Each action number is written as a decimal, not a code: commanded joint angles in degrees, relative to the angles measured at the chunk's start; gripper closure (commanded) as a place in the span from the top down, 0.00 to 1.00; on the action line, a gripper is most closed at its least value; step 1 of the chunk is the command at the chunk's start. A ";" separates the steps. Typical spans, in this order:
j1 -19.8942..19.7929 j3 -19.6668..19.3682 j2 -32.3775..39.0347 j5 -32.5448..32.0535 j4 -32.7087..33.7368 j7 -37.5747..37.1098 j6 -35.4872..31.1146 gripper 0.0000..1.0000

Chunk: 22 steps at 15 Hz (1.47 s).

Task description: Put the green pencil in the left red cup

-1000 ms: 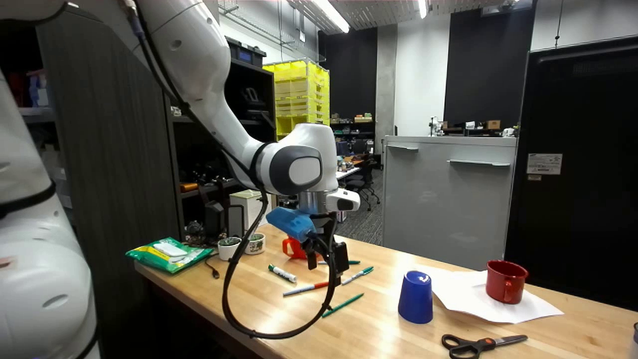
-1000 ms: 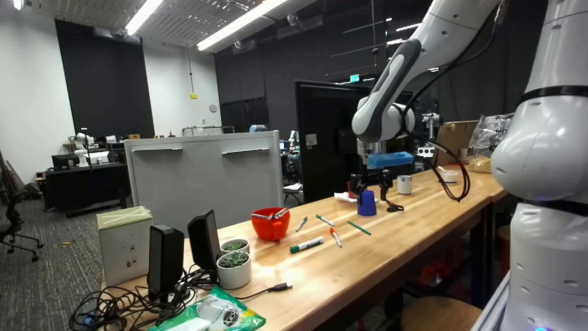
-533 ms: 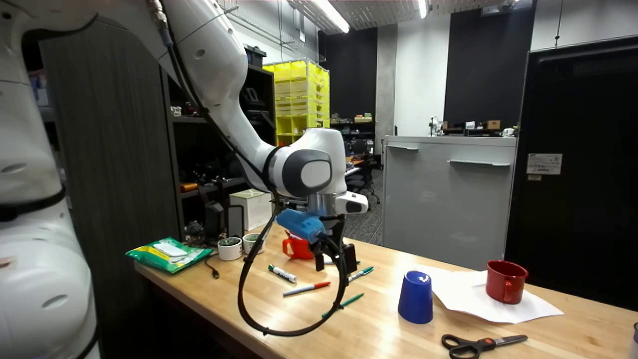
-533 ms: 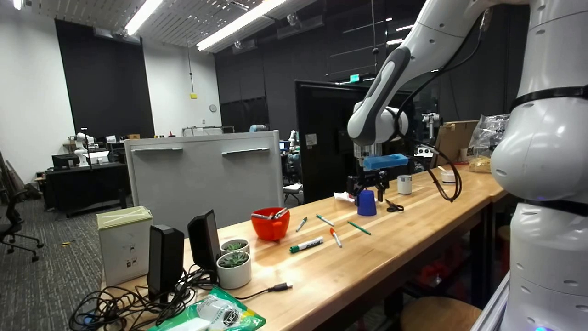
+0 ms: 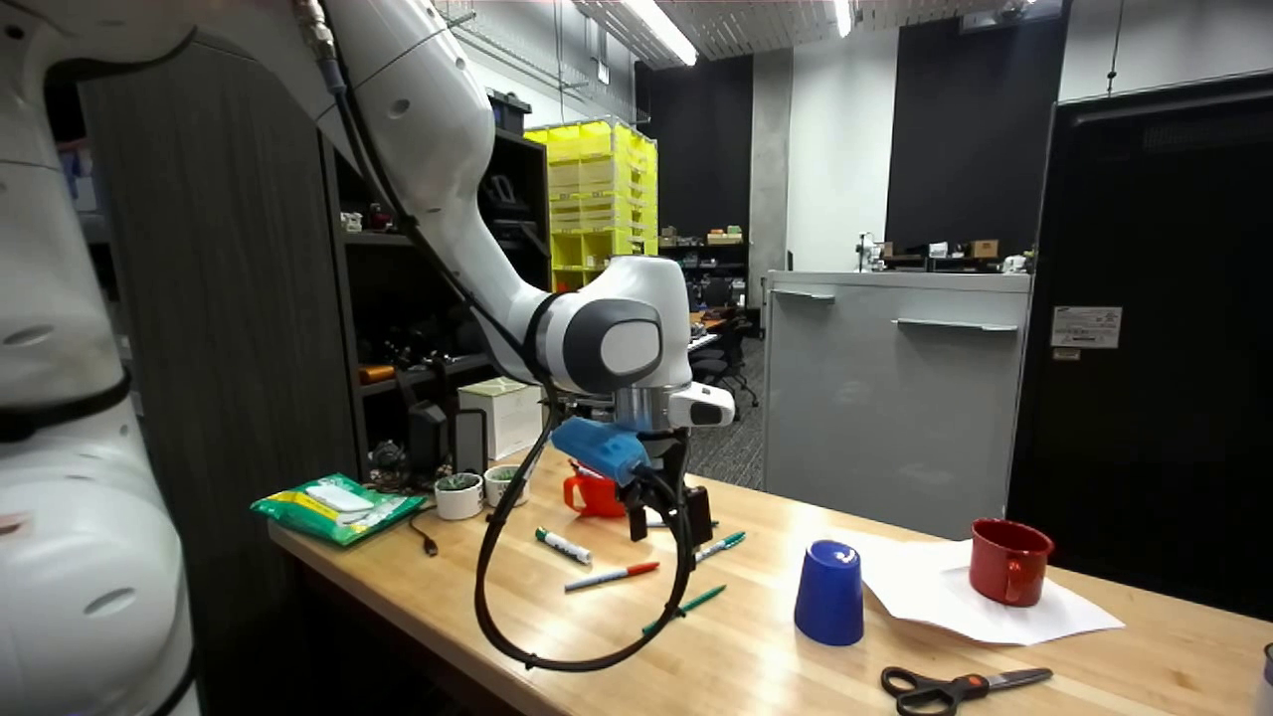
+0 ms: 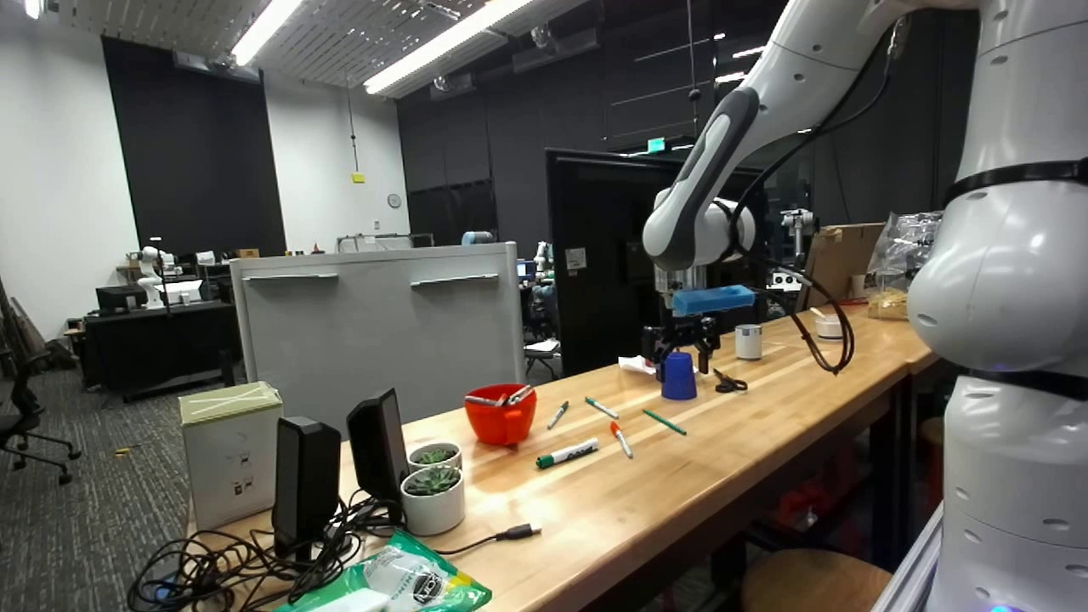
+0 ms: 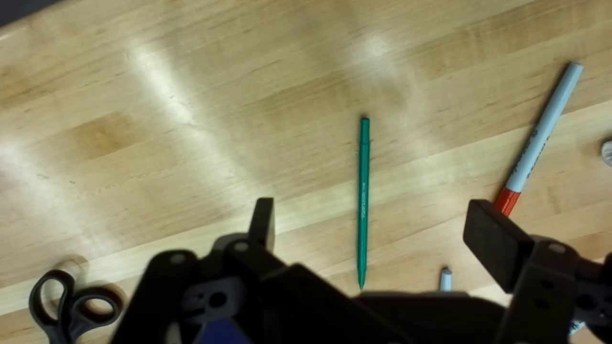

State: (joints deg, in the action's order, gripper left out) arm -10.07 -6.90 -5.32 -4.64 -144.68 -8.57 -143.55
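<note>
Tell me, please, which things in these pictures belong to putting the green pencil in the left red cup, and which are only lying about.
For the job:
green pencil
left red cup, the orange-red one
open fingers

Only lying about:
blue cup
darker red cup
scissors
red-capped marker
thick green-capped marker
potted plants
green packet
</note>
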 commanded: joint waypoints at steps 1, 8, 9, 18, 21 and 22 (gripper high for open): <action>0.42 -0.07 0.77 -0.66 -0.14 -0.58 -1.40 1.00; 1.13 -0.18 4.87 0.64 0.21 0.10 -4.93 1.00; 1.22 -0.19 5.81 0.92 0.39 0.30 -5.68 1.00; 2.18 -0.19 12.82 1.52 3.19 0.22 -10.00 1.00; 2.66 -0.22 14.89 1.75 4.51 0.00 -10.35 1.00; 2.81 -0.25 15.58 1.80 4.98 -0.05 -10.45 1.00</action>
State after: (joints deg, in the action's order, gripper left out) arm -8.16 -6.88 8.11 -3.84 -141.26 -8.54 -153.21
